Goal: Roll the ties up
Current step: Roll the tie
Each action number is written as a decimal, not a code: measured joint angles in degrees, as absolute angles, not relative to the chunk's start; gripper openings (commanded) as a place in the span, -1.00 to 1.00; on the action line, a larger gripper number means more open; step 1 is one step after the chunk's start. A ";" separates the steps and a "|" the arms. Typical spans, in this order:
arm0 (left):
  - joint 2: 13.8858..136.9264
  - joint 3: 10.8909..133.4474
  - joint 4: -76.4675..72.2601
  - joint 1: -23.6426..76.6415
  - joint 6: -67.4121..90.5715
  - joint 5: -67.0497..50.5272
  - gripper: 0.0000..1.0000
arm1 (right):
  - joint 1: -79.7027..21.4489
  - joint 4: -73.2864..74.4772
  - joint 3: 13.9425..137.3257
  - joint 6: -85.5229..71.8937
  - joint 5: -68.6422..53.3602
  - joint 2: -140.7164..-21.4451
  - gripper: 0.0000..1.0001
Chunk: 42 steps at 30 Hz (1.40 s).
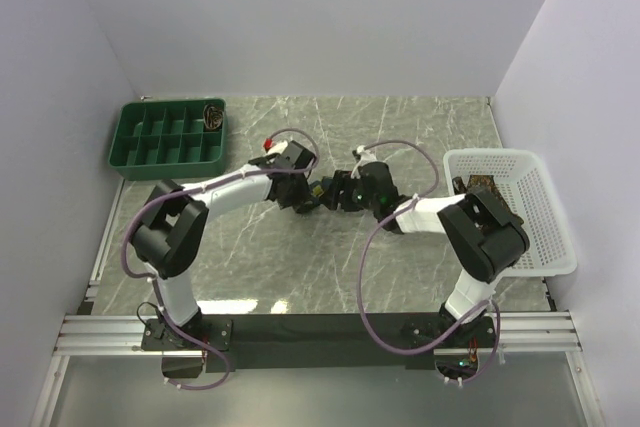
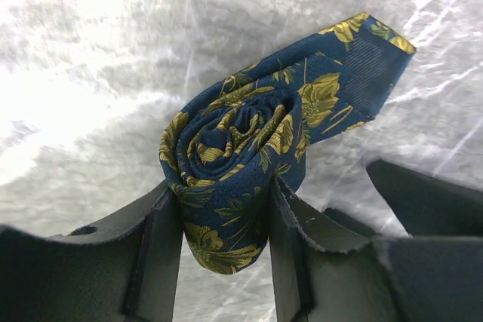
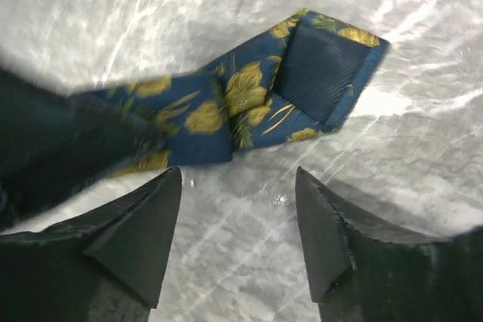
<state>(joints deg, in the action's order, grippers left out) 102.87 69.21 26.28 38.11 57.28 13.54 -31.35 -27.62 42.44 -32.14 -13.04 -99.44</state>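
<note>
Left pincer (image 2: 225,224) clenched on rolled navy tie (image 2: 249,130) | right pincer (image 3: 238,216) released beside loose tail (image 3: 321,69) | advice: hold firm, wrap tail snugly

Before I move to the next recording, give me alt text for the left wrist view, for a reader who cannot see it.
The left claw pinches a navy tie with yellow flowers, wound into a tight roll, between its two black fingers. The tie's loose end sticks out to the upper right, with the grey marbled table behind it.
</note>
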 measured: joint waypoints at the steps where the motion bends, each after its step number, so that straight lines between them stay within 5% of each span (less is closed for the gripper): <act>1: 103.55 70.48 27.66 37.74 56.34 13.21 -0.46 | -32.58 -27.99 41.76 -30.04 -11.51 -98.48 0.46; 13: 109.32 82.65 45.06 31.92 49.15 8.93 -0.48 | -53.56 -34.50 40.12 -6.81 12.75 -99.53 0.76; 27: 109.40 83.22 50.74 30.24 47.66 5.34 -0.46 | -61.58 -42.96 50.50 9.56 26.00 -114.80 0.75; 38: 109.40 83.22 51.16 29.54 47.66 3.55 -0.47 | -62.50 -43.72 55.72 10.87 30.04 -119.57 0.31; 42: 109.40 83.05 51.07 29.41 47.66 3.20 -0.47 | -62.70 -43.68 56.27 11.64 31.48 -120.33 -0.19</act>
<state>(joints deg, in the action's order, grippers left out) 109.40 83.05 51.07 29.41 47.66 3.20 -62.70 -43.68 56.27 11.64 31.48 -120.33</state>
